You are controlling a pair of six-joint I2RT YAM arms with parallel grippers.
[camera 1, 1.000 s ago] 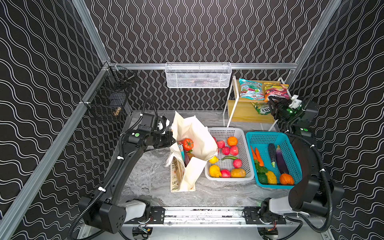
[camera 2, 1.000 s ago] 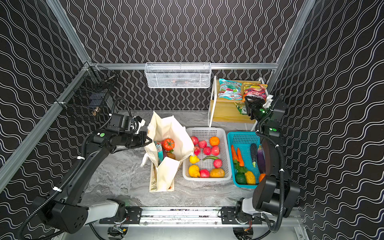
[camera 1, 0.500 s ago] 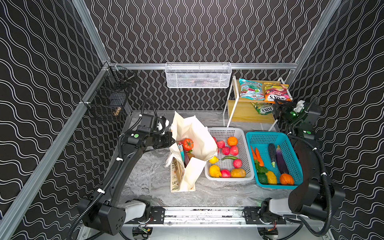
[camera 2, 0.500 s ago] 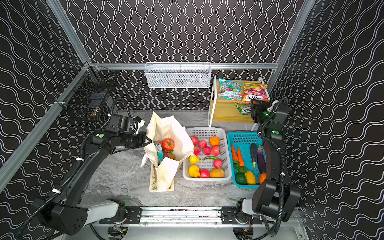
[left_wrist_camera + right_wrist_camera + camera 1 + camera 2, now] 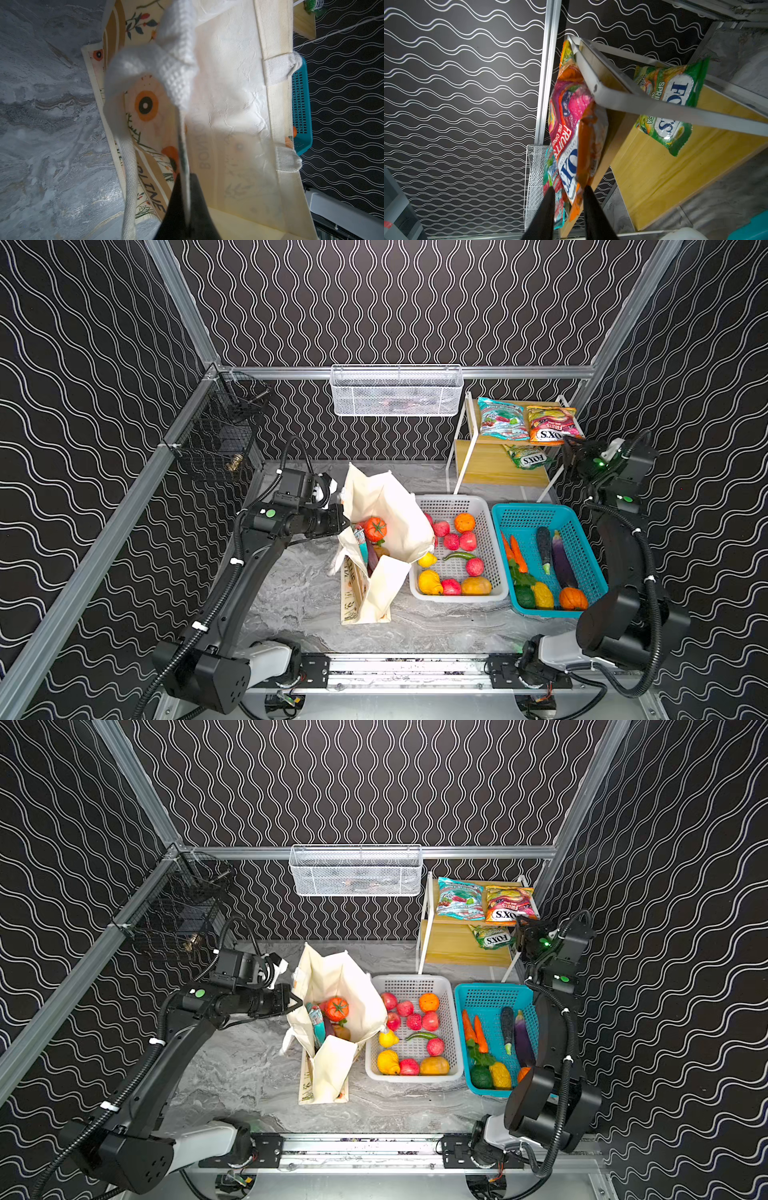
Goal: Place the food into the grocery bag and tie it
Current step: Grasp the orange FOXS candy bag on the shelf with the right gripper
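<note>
Surface: grey marbled tabletop (image 5: 299, 597). It sits in a booth of black wave-pattern walls (image 5: 374, 302) on aluminium rails (image 5: 519, 372).

A white wire basket (image 5: 397, 391) hangs on the back rail and a black wire basket (image 5: 220, 439) on the left rail.

The grocery bag (image 5: 386, 506) stands upright left of centre with its mouth open. Its right wall sags over the rim of the white perforated basket (image 5: 486, 510) just beside it. A tomato (image 5: 375, 527) sits on top inside the bag.

The teal basket (image 5: 536, 512) touches the white one on its right (veg in teal, fruit in white).

The wooden shelf rack (image 5: 490, 472) is at back right. A teal packet (image 5: 500, 418) and the orange FOX'S packet (image 5: 550, 425) lie on its top shelf, and a green FOX'S packet (image 5: 525, 457) lies on the shelf below.

The left gripper (image 5: 184, 176) is pinched tight on the bag's near rim. A white strap handle (image 5: 166, 62) droops across the left wrist view.

The right gripper (image 5: 568, 187) is up at the rack's right end. Its fingers straddle the orange packet's overhanging corner; one finger touches the flap. It is still closing, not clamped yet.

Obstruction: the rack's white frame bar (image 5: 602, 91) crosses close in front of that packet.
</note>
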